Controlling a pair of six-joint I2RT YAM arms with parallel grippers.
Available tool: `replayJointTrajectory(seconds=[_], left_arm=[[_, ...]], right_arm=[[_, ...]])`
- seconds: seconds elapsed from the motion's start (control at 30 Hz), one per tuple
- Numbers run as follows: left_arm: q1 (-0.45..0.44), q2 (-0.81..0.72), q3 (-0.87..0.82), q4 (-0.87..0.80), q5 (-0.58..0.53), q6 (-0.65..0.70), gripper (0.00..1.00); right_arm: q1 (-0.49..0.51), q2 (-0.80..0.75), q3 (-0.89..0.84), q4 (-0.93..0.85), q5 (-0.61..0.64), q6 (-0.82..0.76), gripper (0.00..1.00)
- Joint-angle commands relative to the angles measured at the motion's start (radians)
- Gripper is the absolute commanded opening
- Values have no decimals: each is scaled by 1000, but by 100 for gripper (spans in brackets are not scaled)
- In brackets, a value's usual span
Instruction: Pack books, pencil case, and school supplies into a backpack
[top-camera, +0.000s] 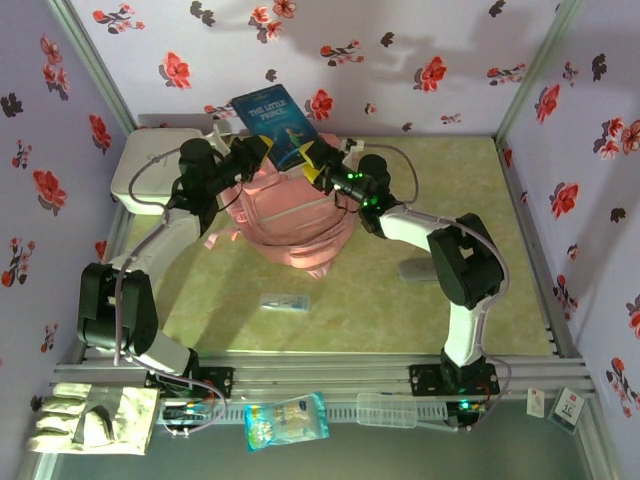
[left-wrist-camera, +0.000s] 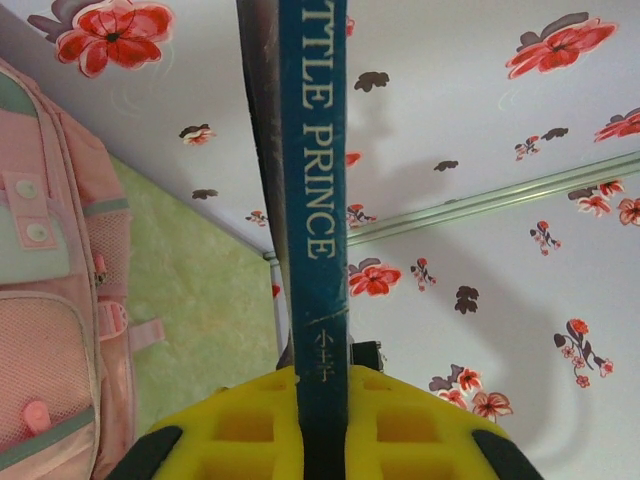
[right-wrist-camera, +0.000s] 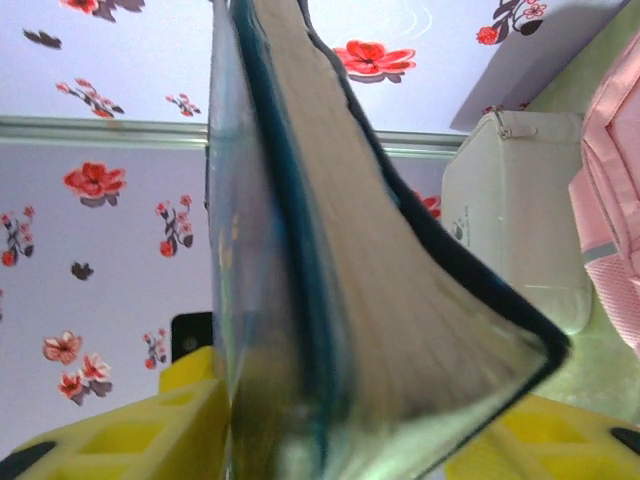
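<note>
The pink backpack (top-camera: 300, 225) lies at the middle of the desk (top-camera: 450, 200), and the blue book (top-camera: 272, 118) is raised on edge just above its far end. The left tool (top-camera: 258, 150) is clamped on the book at its spine. The right tool (top-camera: 314, 168) straddles the page edge, firm contact not discernible, and the small clear packet (top-camera: 285, 302) lies apart, nearer the arm bases.

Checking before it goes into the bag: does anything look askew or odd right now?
The blue Little Prince book, held over the pink fabric backpack, is splaying. In the right wrist view its dark cover bows away from the pages near the right pincer, so it could snag going in.
</note>
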Motion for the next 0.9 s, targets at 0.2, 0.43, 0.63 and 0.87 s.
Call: replayJointTrajectory(seconds=[0.2, 0.43, 0.63, 0.87], left_arm=[[-6, 0, -3, 107, 5, -1, 0], [-4, -11, -14, 52, 1, 36, 11], [11, -49, -46, -108, -41, 147, 45], [12, -71, -18, -456, -100, 431, 80]], right_arm=[[8, 31, 51, 86, 32, 31, 37], [-3, 11, 22, 124, 52, 14, 19], [-43, -49, -38, 87, 60, -58, 8], [-128, -175, -163, -27, 79, -187, 8]])
